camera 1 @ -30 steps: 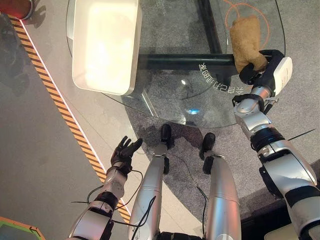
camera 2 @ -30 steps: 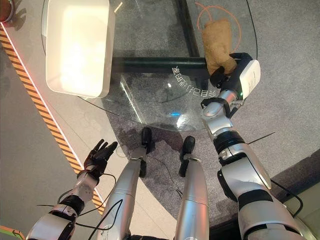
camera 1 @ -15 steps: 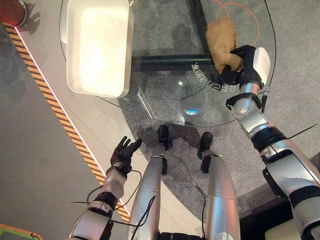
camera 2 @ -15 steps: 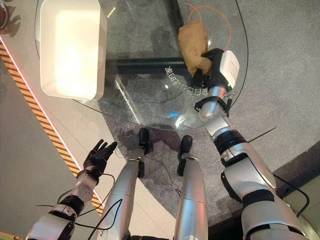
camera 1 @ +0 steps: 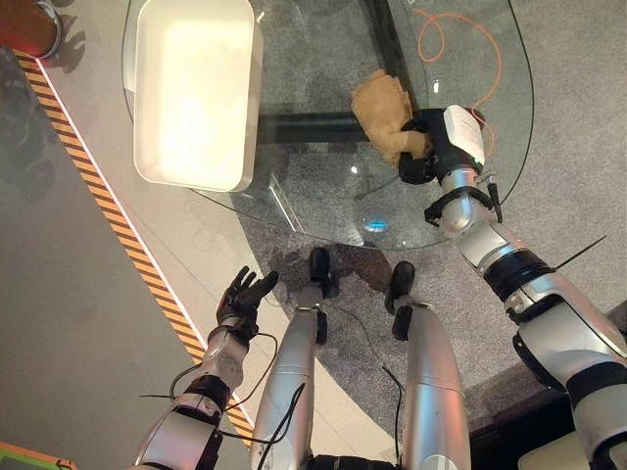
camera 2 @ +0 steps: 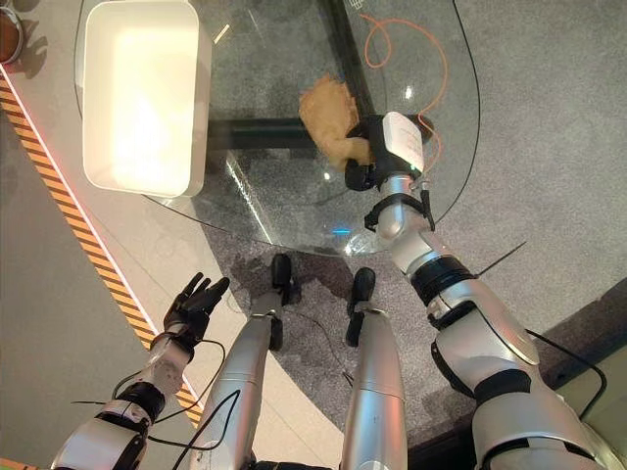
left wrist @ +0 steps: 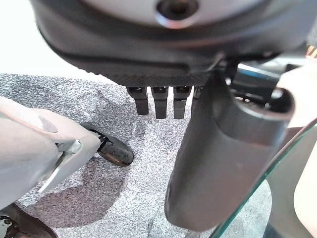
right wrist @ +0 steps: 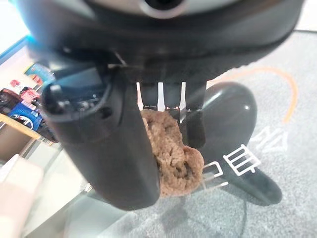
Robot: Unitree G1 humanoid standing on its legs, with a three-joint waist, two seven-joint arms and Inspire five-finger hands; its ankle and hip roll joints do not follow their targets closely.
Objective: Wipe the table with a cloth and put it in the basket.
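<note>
On the round glass table (camera 1: 323,186): crumpled tan cloth (camera 1: 384,110) has slid leftward.
Right hand (camera 1: 423,147): fingers clamped on cloth.
Meaning: wiping underway; white rectangular basket (camera 1: 194,90) awaits.

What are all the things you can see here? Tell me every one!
Cloth: one, tan, on the glass table, in the right hand's fingers.
Glass table: one, clear and round, with a dark bar beneath it.
Basket: one, white, on the table's left side.
Line: one, orange, looped beyond the cloth, printed on the glass.
Striped tape: one line, orange and black, on the floor at left.
Red object: one, far left corner, too cut off to name.
Right hand: dark, curled round the cloth.
Left hand: dark, open, low beside the table.
</note>
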